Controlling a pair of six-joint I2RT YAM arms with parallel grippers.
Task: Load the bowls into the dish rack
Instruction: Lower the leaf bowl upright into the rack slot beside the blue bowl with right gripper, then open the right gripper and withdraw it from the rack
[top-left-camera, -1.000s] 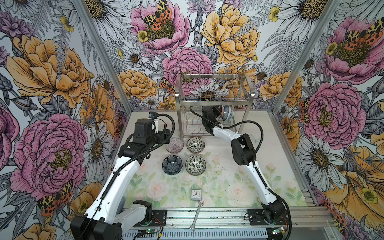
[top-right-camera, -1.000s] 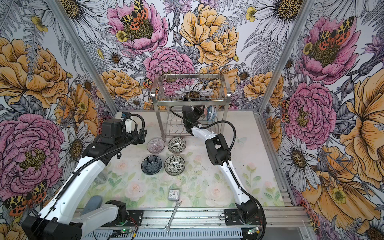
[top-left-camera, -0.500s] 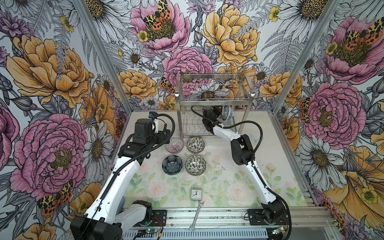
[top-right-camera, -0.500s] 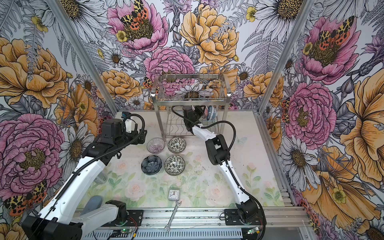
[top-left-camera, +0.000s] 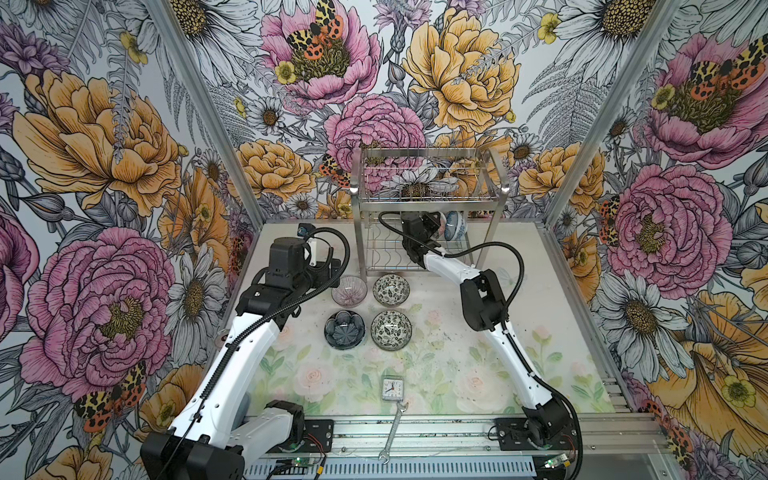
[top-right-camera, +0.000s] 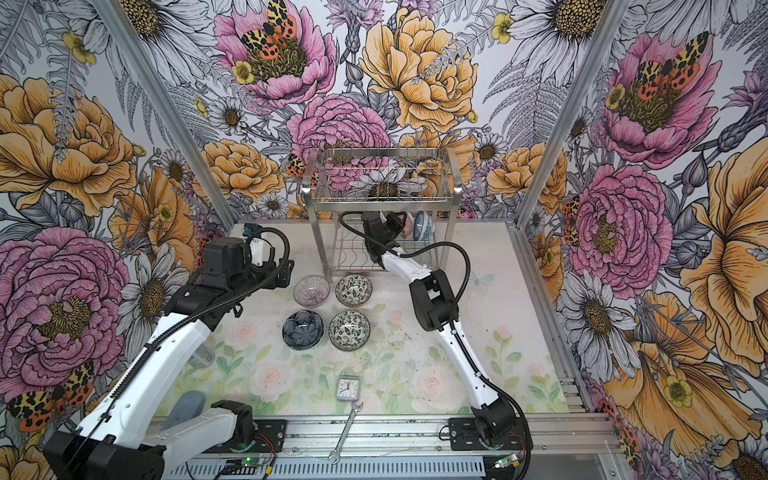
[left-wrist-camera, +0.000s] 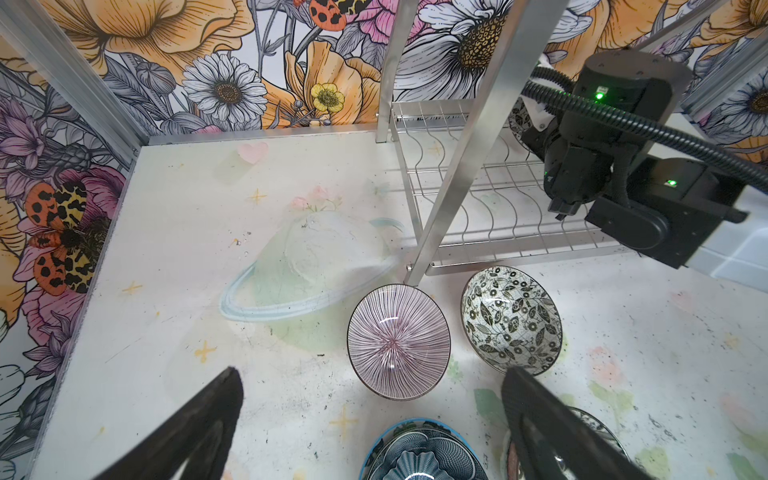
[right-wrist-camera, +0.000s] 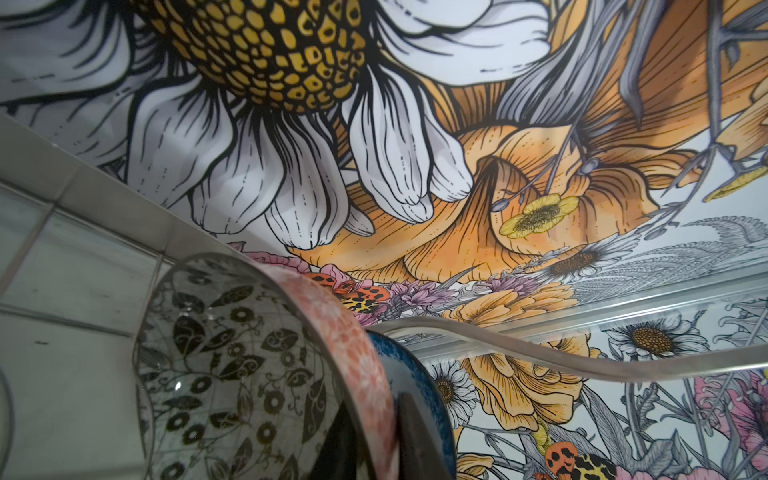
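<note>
Four bowls sit open side up on the bench (top-left-camera: 540, 291), in a little square just at 6 o'clock of the dish rack (top-left-camera: 428, 204). In both top views the striped pink bowl (top-left-camera: 349, 290) is at the 10 o'clock corner of the square. A black-and-white leaf bowl (top-left-camera: 391, 289) sits just beside it at 3 o'clock. The dark blue petal bowl (top-left-camera: 344, 329) and a second leaf bowl (top-left-camera: 391, 330) sit just at 6 o'clock of those two.

More bowls stand on their edges in the bottom shelf of the rack, toward its 3 o'clock end. There we see a blue-and-white bowl (top-left-camera: 456, 220). A pink flower bowl (right-wrist-camera: 357, 357) is just beside it, and a third leaf bowl (right-wrist-camera: 232, 374) is right against the pink one.

The right gripper (top-left-camera: 434, 224) reaches into that bottom shelf, right at these standing bowls. In the right wrist view one dark finger (right-wrist-camera: 419, 440) sits between the pink bowl and the blue one. We cannot tell if the gripper is squeezing a bowl or only touching it.

The left gripper (left-wrist-camera: 370, 372) hangs above the bench at 9 o'clock of the striped pink bowl. Its fingers are spread wide and hold nothing.

At 6 o'clock of the four bowls lies a small clock (top-left-camera: 392, 388). A wrench (top-left-camera: 392, 432) lies across the bench's front edge.
</note>
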